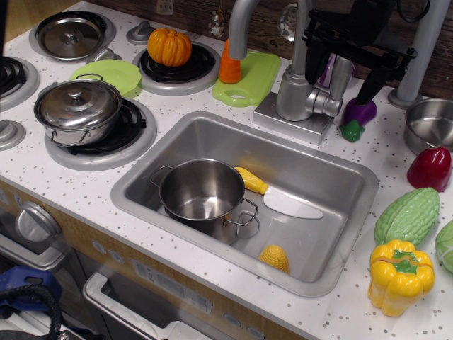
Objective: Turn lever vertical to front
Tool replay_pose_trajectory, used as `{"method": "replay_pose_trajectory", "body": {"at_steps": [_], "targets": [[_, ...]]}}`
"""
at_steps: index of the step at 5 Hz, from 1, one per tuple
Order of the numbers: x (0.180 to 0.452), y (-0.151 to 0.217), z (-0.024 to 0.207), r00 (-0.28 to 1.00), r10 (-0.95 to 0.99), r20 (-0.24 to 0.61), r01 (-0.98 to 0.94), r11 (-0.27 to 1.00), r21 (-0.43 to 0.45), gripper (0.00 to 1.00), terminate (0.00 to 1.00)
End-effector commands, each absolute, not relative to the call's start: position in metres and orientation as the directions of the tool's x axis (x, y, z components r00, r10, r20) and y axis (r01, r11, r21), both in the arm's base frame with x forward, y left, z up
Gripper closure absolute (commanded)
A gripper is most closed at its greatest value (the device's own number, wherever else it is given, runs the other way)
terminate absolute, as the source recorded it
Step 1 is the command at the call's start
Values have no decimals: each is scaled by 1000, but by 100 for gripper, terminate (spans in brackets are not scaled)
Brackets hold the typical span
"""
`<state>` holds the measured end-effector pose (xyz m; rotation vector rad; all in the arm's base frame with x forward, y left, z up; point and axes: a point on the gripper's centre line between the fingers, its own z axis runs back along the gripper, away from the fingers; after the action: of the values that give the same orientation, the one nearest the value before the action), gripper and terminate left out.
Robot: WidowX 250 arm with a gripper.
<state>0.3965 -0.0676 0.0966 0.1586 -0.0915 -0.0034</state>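
Lever (340, 76) is the short silver-grey paddle on the right side of the faucet body (294, 93), and right now it stands straight up. It grows out of a stubby knob (324, 103) low on that round body, at the back edge of the sink (354, 185). The tall curved spout (239, 25) rises to its left, and a plain grey pole (423, 49) stands well off to its right.

Above the lever hangs the black gripper (354, 79). One dark finger (372, 81) comes down just to the right of the paddle, and I think the other is behind it or to its left. So the paddle seems to sit between them. I cannot tell if they are squeezing it or are just close by, because the black parts blur together up there.

I think the lever is hard and stiff, not bendy at all. It looks smooth, so it might be slippery. It only swings around its knob, so pulling it the wrong way will not help. The best place to hold it is near the rounded tip, far from the knob, because that makes turning easier. Then it needs a pull toward the front of the sink.

A purple eggplant (359, 115) lies just beside the faucet base. A pot (202, 191) and a toy knife (283, 200) rest down in the sink.
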Motion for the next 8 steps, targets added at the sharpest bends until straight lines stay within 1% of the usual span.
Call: {"method": "replay_pose_trajectory", "body": {"at_steps": [1,2,3,4,6,8], "targets": [[396,-68,97,996,-11,91,-4,987,158,0,0],[407,-66,109,990,-37,138,12,984,177,0,0],[419,-67,127,984,-50,169,19,983,182,0,0],[427,-67,131,977,-68,202,31,983,181,0,0],[448,-64,126,967,-96,235,64,988,142,0,0],[452,-57,117,963,-89,253,54,988,144,0,0]]}}
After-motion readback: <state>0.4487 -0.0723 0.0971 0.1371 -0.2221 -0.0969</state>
